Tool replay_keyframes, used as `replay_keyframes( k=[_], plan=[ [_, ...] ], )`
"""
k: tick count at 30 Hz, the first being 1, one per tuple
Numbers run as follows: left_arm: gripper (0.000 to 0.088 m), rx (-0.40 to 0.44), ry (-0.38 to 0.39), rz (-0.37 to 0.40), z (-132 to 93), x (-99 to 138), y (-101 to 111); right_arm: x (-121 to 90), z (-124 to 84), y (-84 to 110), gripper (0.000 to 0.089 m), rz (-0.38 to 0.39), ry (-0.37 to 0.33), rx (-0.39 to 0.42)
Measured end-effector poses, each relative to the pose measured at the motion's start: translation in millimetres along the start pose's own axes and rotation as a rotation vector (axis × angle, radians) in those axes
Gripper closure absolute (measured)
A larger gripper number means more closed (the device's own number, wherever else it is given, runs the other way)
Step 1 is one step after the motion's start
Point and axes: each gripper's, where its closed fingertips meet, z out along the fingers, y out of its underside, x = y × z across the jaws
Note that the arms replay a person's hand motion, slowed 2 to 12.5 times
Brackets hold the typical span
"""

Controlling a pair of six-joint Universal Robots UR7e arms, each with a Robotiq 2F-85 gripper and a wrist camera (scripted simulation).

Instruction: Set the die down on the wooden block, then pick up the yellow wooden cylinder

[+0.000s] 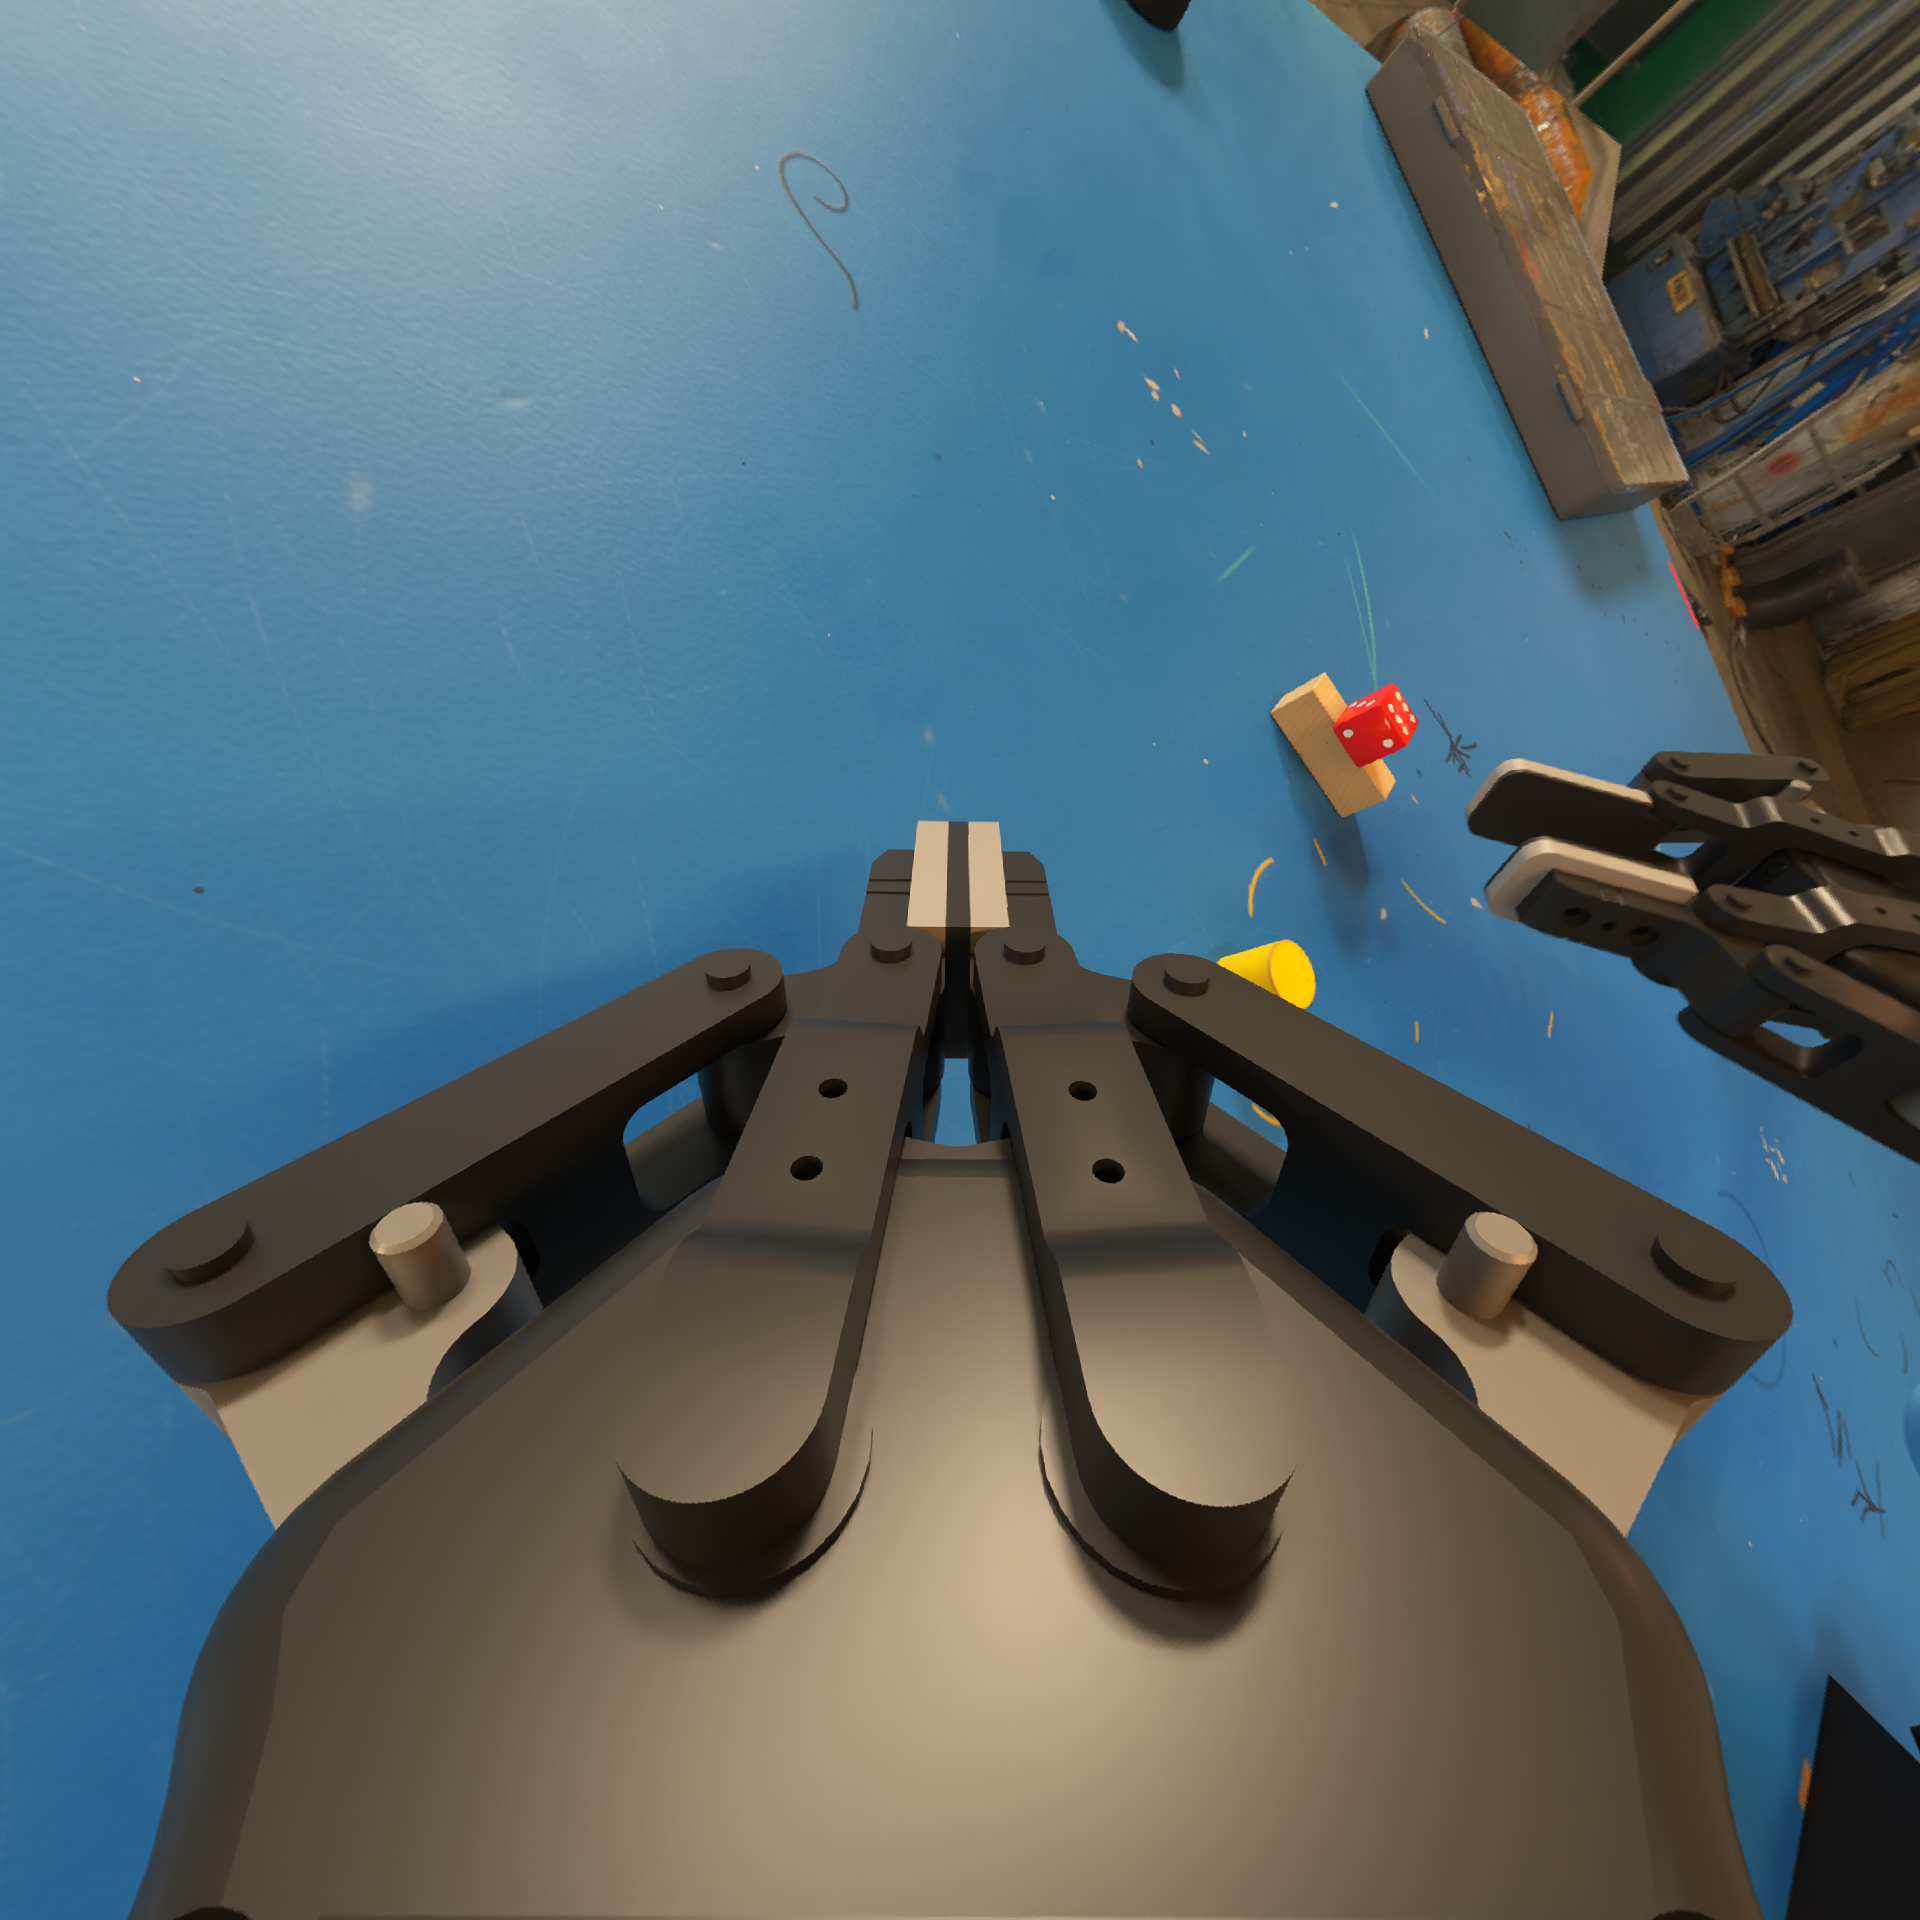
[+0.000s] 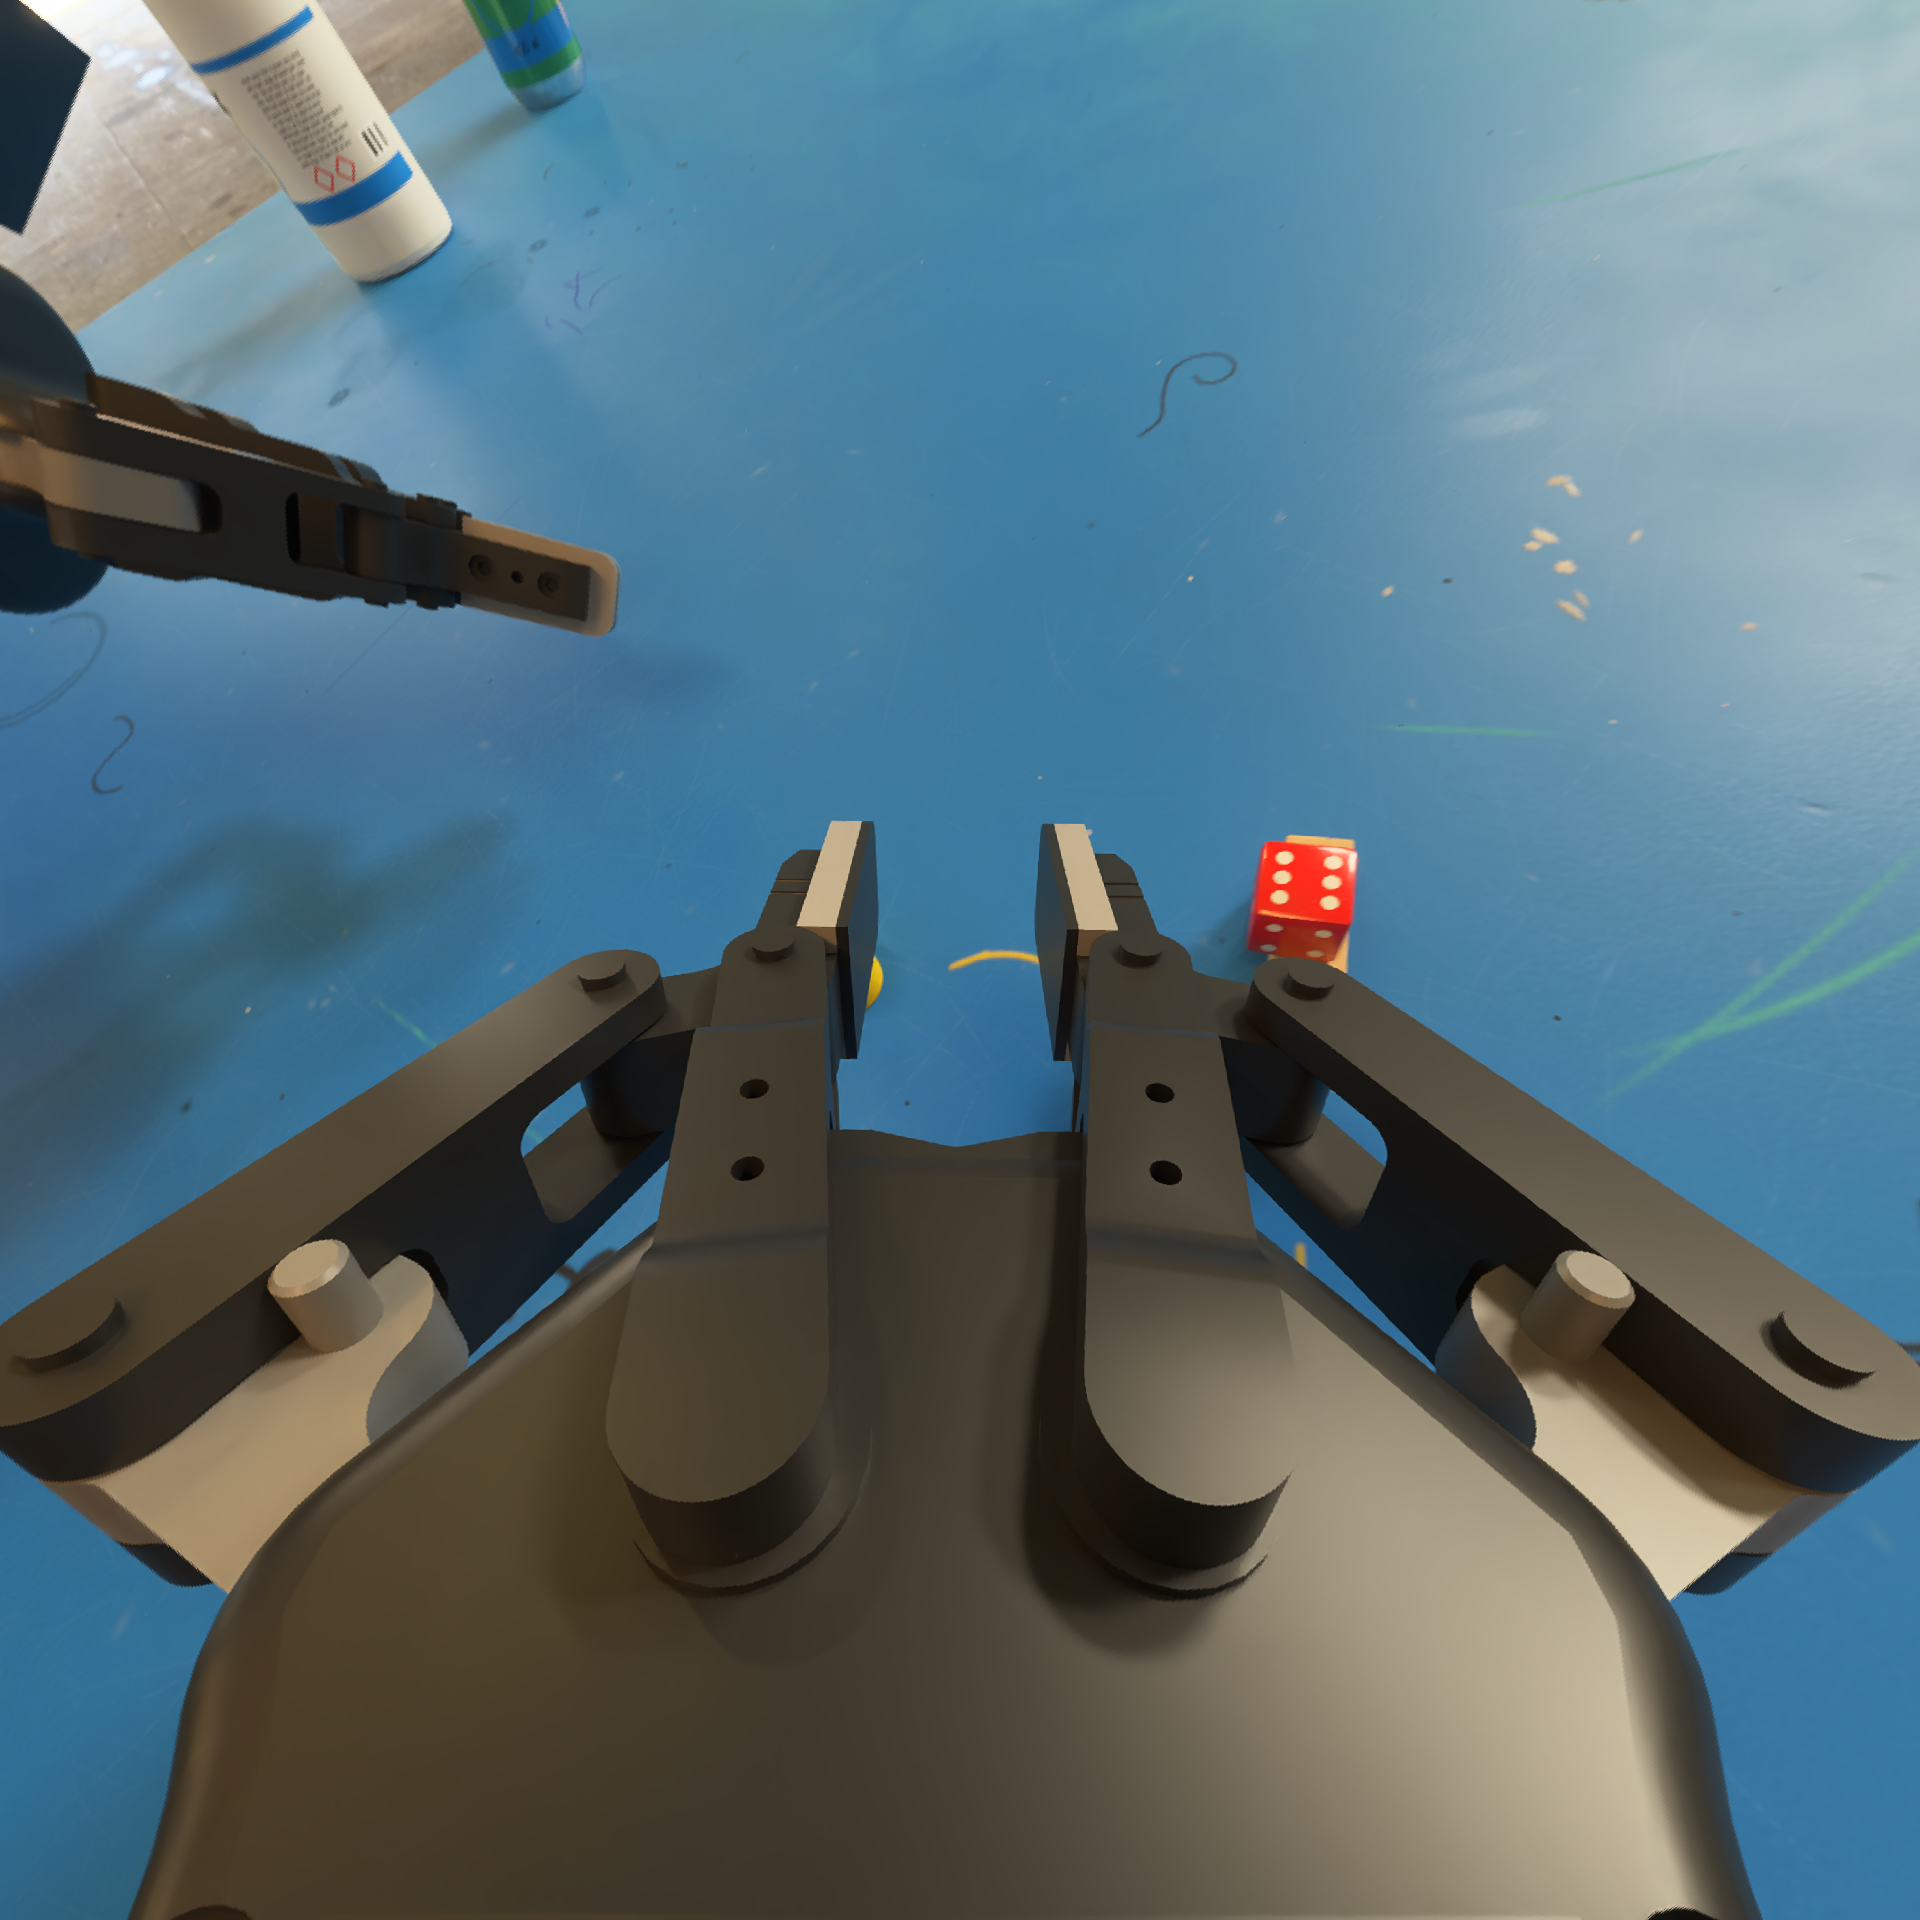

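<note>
Left gripper (image 1: 957, 873) pinched empty, right gripper (image 2: 957, 914) spread empty; die (image 1: 1375, 724) atop wooden block (image 1: 1311, 720).

The die (image 1: 1375, 725) is sitting on top of the block (image 1: 1317, 734). The cylinder (image 1: 1276, 970) is lying on the table (image 1: 520, 520) near the block. Two cans (image 2: 312, 135) are standing far off at the table's edge.

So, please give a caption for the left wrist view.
Red die resting on wooden block; yellow wooden cylinder lies nearby.
</note>
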Motion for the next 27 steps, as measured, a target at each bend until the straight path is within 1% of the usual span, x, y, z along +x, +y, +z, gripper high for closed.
replay_keyframes(
  k=[4, 13, 19, 27],
  plan=[
    [0.0882, -0.008, 0.009, -0.009, -0.7, 1.1, 2.7, -7.4, 6.7, 9.0, 0.0614, -0.019, -0.012, -0.033],
    [0.0882, -0.029, 0.026, -0.022, -3.3, 3.2, 9.8, -12.6, 20.9, 21.6, 0.0632, -0.094, 0.010, -0.095],
    [0.0882, -0.043, 0.036, -0.029, -6.1, 4.5, 14.7, -17.5, 30.0, 23.3, 0.0639, -0.132, 0.006, -0.107],
    [0.0882, -0.064, 0.052, -0.036, -10.4, 6.8, 22.2, -23.2, 39.7, 19.6, 0.0649, -0.141, -0.005, -0.101]
  ],
)
